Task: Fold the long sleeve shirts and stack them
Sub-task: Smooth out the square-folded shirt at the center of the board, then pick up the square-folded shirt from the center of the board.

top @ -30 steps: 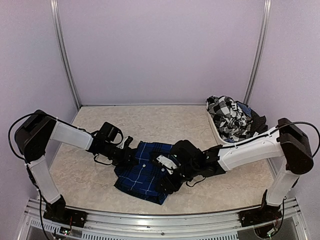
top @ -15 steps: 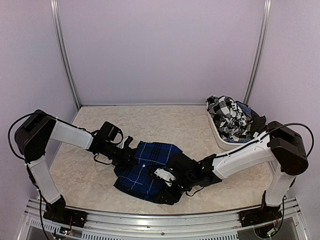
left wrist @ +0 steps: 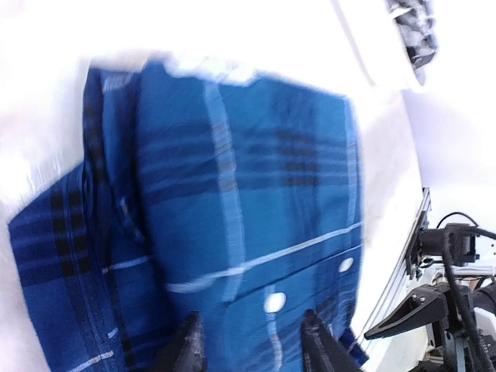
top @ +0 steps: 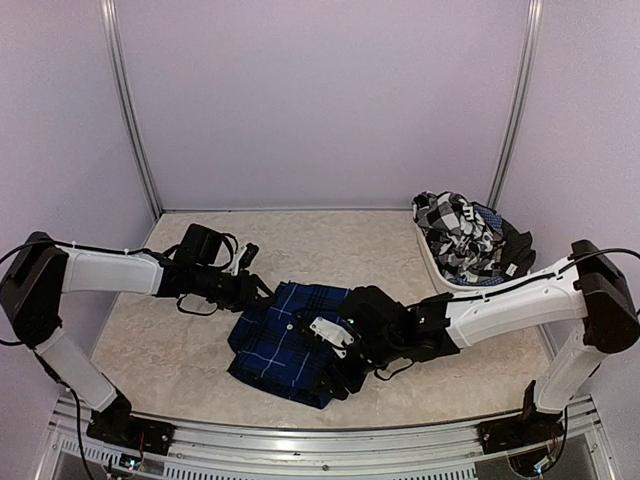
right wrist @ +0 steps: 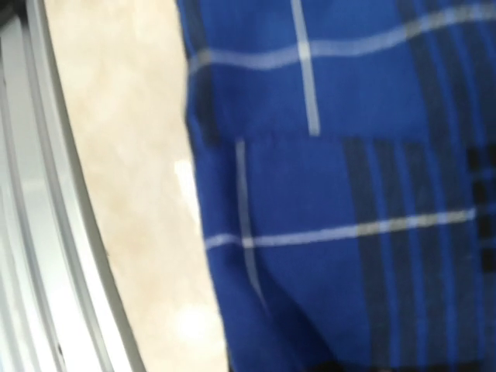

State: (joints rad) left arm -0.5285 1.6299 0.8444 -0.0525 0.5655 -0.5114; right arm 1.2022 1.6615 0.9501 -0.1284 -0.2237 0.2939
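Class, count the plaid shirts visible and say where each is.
2. The blue plaid shirt lies on the table, near centre; the black-and-white checked shirt is heaped in the bin at far right. More may be buried there.

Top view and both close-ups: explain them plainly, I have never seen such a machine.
The machine is a left arm and a right arm, bolted at the near edge of a table, each ending in a two-finger claw. The wide picture looks down from above and behind; each close-up is from a wrist camera. A blue shirt lies folded over on the table. A black-and-white checked shirt sits in a white bin on the right. The left claw stands open over the blue shirt, holding nothing. The right claw is at its near edge; its grip cannot be told.
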